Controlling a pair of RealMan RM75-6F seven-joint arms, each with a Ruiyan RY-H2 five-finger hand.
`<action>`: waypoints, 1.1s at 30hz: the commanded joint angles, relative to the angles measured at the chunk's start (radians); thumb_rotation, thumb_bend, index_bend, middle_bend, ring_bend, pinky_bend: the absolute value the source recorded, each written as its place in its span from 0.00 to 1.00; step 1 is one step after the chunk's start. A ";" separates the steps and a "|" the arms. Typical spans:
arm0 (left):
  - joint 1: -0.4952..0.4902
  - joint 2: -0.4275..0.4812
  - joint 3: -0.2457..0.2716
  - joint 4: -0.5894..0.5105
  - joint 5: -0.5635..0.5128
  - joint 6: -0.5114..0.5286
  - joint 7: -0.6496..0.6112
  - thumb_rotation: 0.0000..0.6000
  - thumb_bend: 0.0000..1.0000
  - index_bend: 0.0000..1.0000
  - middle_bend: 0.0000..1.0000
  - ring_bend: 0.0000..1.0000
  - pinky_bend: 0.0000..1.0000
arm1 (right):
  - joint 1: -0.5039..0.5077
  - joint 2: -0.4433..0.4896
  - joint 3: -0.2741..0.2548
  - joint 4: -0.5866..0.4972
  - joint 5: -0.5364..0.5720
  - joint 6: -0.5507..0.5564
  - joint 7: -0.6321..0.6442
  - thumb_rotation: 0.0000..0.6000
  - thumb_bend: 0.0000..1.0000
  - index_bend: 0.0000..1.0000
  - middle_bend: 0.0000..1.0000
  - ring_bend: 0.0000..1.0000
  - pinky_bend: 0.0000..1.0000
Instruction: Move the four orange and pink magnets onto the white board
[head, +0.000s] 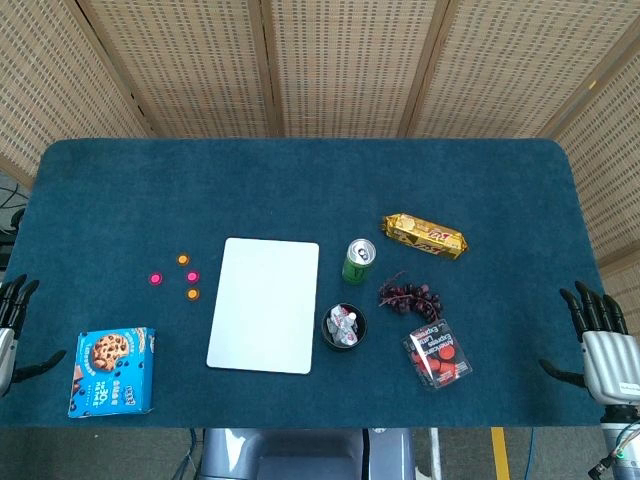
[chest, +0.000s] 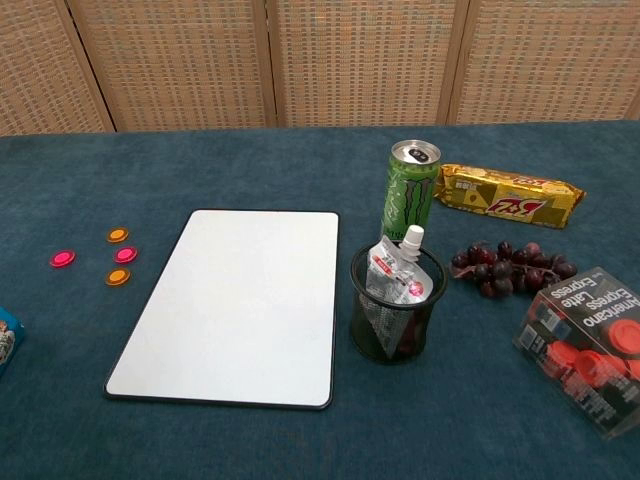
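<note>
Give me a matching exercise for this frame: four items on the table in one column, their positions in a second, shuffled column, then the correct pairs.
Column 1
1. white board
2. green can
3. cookie box
4. gold snack pack

Column 2
A. near the table's front left corner
B. just right of the board's far right corner
C. bare, between the magnets and the mesh cup
D. furthest back, right of the can

Pairs: 1-C, 2-B, 3-A, 4-D
</note>
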 joint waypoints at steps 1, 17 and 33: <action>0.003 -0.003 -0.004 -0.001 0.005 -0.003 0.005 1.00 0.00 0.00 0.00 0.00 0.00 | 0.001 0.001 0.000 0.002 -0.001 -0.001 0.001 1.00 0.05 0.04 0.00 0.00 0.00; -0.127 0.004 -0.060 -0.029 -0.011 -0.255 0.007 1.00 0.00 0.00 0.00 0.00 0.00 | -0.004 -0.025 0.016 0.019 -0.027 0.050 0.023 1.00 0.05 0.00 0.00 0.00 0.00; -0.375 -0.153 -0.166 0.025 -0.199 -0.618 0.256 1.00 0.13 0.31 0.00 0.00 0.00 | 0.000 -0.053 0.013 0.087 -0.058 0.067 0.049 1.00 0.05 0.00 0.00 0.00 0.00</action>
